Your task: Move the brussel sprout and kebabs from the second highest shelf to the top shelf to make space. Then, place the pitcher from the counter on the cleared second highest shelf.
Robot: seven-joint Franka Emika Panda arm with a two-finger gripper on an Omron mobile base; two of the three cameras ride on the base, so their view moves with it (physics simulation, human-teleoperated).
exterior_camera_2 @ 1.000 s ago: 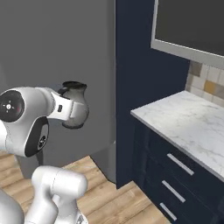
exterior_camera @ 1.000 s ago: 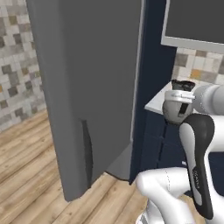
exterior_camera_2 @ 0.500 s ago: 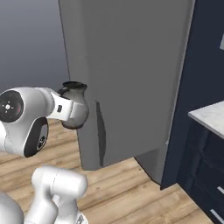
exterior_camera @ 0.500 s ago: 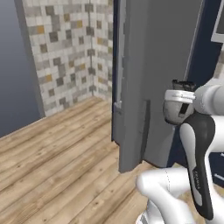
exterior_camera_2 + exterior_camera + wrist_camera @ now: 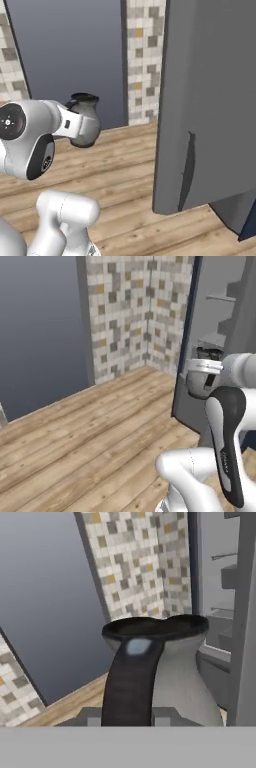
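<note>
The robot's white arm holds the pitcher (image 5: 84,121) up in the air, well above a wooden plank floor (image 5: 95,441). The pitcher is a small rounded light-grey jug with a dark flared rim, and it stands upright at the end of the arm. In the hand view the pitcher (image 5: 160,667) sits right in front of the camera, its dark curved handle (image 5: 131,682) facing the lens. The gripper (image 5: 125,719) is clenched on the pitcher at its middle, though the fingertips themselves are hidden at the bottom edge of that view.

In the left base view the pitcher (image 5: 204,373) is partly covered by the arm's wrist, with its rim showing just above. Behind it stands a tall grey cabinet (image 5: 220,316) with its door open; thin grey shelves (image 5: 222,298) can be made out inside, too faint to tell what lies on them. In the right base view the grey door (image 5: 210,100) hangs to the right of the pitcher, apart from it. A wall of small mixed beige and grey tiles (image 5: 130,311) meets a plain blue-grey wall (image 5: 65,55) behind.
</note>
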